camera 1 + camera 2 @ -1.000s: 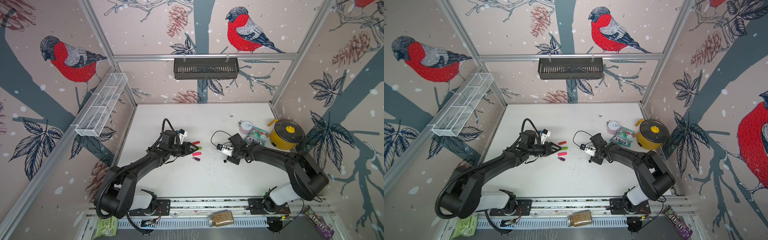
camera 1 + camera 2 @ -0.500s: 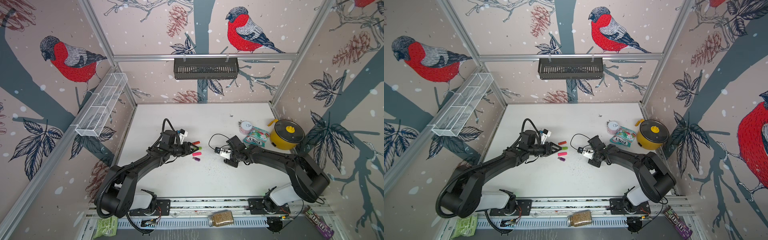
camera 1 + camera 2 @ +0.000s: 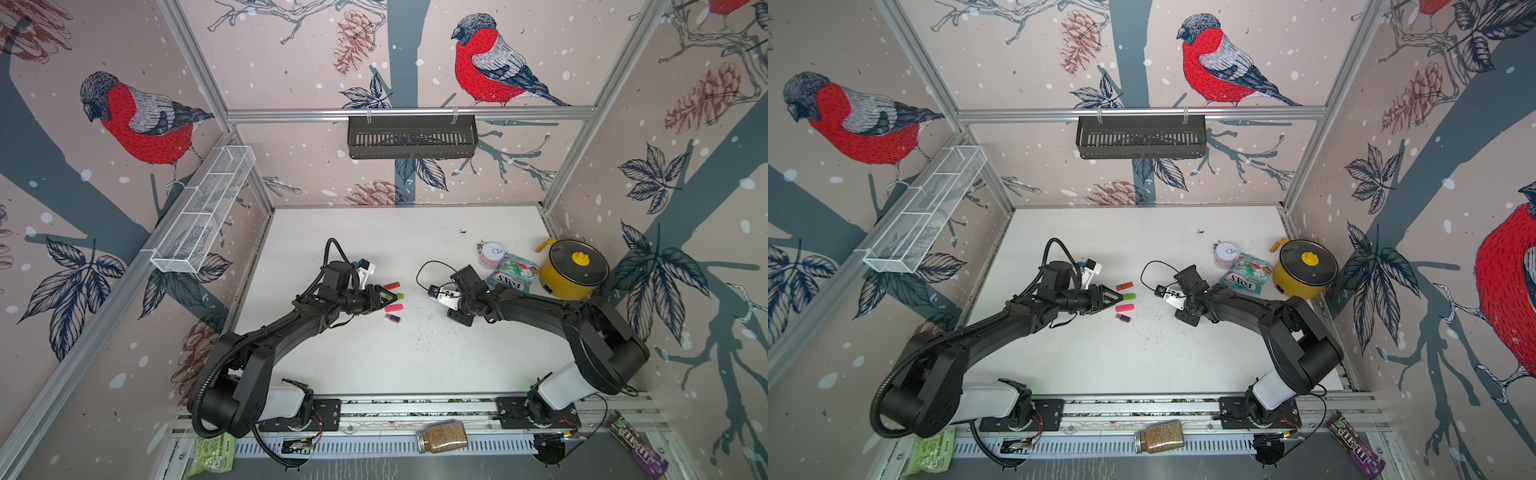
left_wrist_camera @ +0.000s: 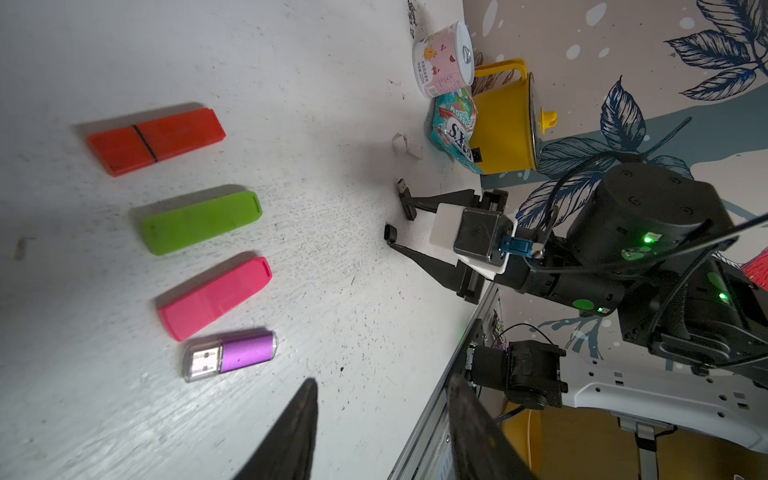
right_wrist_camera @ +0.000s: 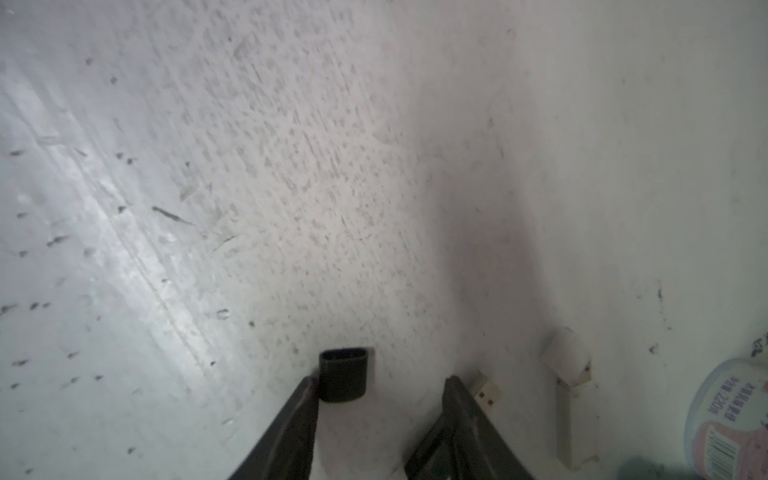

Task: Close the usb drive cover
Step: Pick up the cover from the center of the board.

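1. Far left, at the front edge below the desk (image 3: 415, 357): a green snack packet (image 3: 210, 455). Its print is too small to read.
2. Left fingers (image 4: 295, 432): moderately spread, nothing between them. The tips sit just short of a column of four drives.
3. The column, back to front: orange drive (image 4: 156, 139), green drive (image 4: 201, 222) and pink drive (image 4: 216, 297), all capped, no lettering visible. Then a purple drive (image 4: 247, 352) with a clear cap on and the plug showing through.
4. Right fingers (image 5: 293, 436): spread, clamping nothing. The black cap (image 5: 343, 376) lies on the desk at one fingertip; whether they touch I cannot tell. The black usb drive (image 5: 486, 392) lies under the other fingertip, uncapped. Its metal plug shows beyond that finger; part of the body shows on the inner side.
5. Beside it: a white drive (image 5: 571, 424), with a white cap (image 5: 567, 349) lying askew at its end, not seated.
6. Pink can (image 4: 444, 58): fine print, only "220" legible. It is cut off at the edge of the right wrist view.
7. Teal bag (image 3: 513, 274) marked "FOX'S", between the can and a yellow pot (image 3: 571, 272).
8. Far right, front: a purple packet (image 3: 636, 446) with "m&m" lettering.
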Robot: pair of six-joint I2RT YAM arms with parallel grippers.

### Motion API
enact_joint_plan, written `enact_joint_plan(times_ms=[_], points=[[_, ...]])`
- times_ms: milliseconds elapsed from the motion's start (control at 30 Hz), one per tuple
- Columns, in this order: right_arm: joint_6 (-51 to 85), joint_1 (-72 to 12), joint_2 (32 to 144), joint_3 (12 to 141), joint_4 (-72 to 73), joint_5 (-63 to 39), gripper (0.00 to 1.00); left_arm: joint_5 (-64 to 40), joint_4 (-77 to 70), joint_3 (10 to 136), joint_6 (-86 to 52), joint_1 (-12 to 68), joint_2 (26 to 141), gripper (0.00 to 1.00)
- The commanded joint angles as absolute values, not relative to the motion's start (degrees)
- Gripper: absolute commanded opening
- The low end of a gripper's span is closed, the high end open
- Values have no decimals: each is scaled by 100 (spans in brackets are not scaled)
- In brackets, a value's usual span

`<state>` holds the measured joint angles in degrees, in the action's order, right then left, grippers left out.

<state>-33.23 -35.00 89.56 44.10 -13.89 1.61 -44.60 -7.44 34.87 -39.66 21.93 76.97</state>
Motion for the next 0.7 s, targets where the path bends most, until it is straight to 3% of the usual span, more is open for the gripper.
enact_joint_plan(times_ms=[0, 667], points=[[-3309, -3481, 9012, 4385, -1817, 388, 51, -4491, -932, 3489, -3979, 2203, 7704, 50], [-3294, -3320, 9546, 4624, -1655, 722, 51, -4475, -924, 3450, -3986, 2205, 7660, 50]])
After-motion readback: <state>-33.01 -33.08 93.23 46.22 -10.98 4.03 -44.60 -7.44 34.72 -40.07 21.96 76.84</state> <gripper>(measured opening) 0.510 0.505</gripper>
